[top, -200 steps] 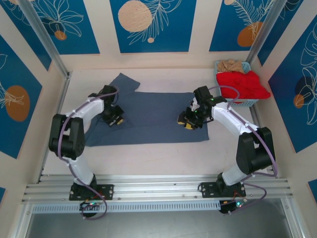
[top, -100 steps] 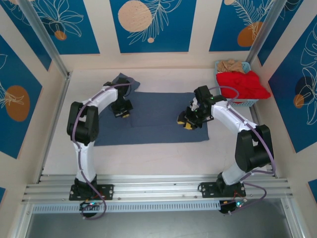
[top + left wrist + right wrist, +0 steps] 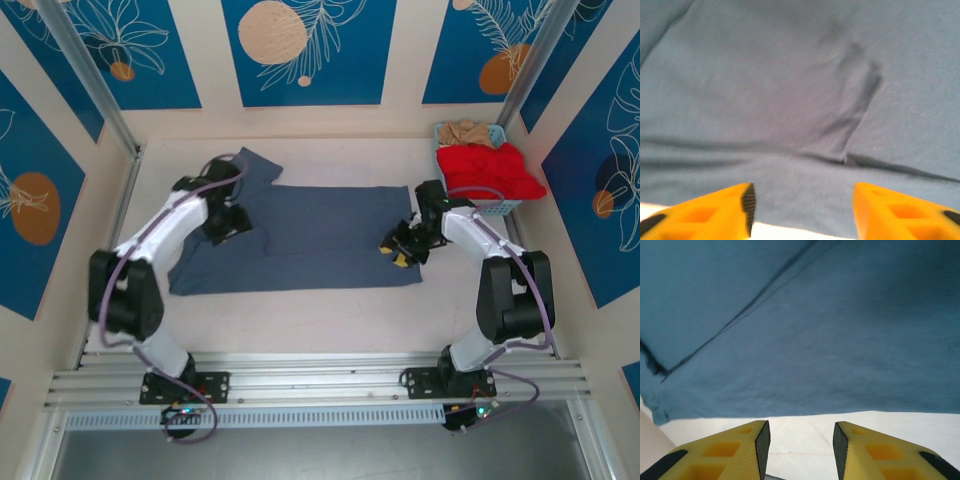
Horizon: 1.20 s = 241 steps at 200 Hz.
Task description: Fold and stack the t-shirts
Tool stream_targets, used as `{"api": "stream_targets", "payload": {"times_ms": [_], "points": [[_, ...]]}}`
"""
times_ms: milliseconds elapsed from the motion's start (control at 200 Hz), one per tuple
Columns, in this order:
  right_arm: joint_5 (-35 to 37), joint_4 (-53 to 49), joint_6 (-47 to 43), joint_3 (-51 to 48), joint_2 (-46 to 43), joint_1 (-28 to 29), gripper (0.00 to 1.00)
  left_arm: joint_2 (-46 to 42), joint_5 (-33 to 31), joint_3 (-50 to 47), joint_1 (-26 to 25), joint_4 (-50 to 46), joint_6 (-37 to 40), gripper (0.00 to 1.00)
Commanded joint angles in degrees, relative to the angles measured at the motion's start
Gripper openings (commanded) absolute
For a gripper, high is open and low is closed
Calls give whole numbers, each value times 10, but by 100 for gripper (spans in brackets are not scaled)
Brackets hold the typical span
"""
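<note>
Bench (image 3: 300,310): pale, and it carries the slate-blue t-shirt across its middle.
Slate-blue t-shirt (image 3: 320,240): spread flat and wide. One sleeve sticks out at its far-left corner, and a straight layer edge runs along its middle, so one fold seems to be made.
Basket (image 3: 505,207): just past the slate-blue t-shirt's far-right corner.
Red t-shirt (image 3: 490,170): heaped in the basket, unfolded, on the side nearer the slate-blue t-shirt.
Beige t-shirt (image 3: 465,132): bunched behind the red one, farther from the slate-blue t-shirt.
Left arm (image 3: 165,225): its jaws are spread wide and hold nothing. They are low over the slate-blue t-shirt's left part, just below the sleeve.
Right arm (image 3: 468,228): its jaws are spread and hold nothing. They sit at the slate-blue t-shirt's right edge, with bare bench just beyond the hem.
Step in hand: likely folding the first shirt; stacking has not begun.
Next move: each arm probably needs to drop to its edge and pinch a single layer. Both would then carry the cloth across together, keeping it taut.
</note>
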Motion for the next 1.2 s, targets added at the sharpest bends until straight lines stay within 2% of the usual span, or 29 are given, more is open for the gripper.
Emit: {"api": "stream_targets", "payload": {"times_ms": [0, 105, 235, 435, 575, 770, 1045, 1200], "points": [[20, -23, 6, -2, -3, -16, 38, -14, 84, -122, 88, 32, -52, 42], [38, -35, 0, 10, 26, -19, 36, -2, 100, -148, 128, 53, -67, 33], [63, -64, -6, 41, 84, -17, 30, 55, 84, -128, 152, 63, -68, 30], [122, -128, -4, 99, 162, 15, 29, 98, -24, -105, 178, 32, -50, 26], [142, -152, 5, 107, 187, 41, 28, 98, -35, -133, 194, 29, -44, 25], [159, -171, 17, 76, 176, 76, 28, 44, -30, -195, 207, 29, -60, 25], [160, -164, 55, -17, 109, 112, 28, -41, -34, -277, 215, 19, -58, 26], [162, -159, 69, -44, 76, 128, 28, -47, -30, -289, 219, 19, -55, 26]]}}
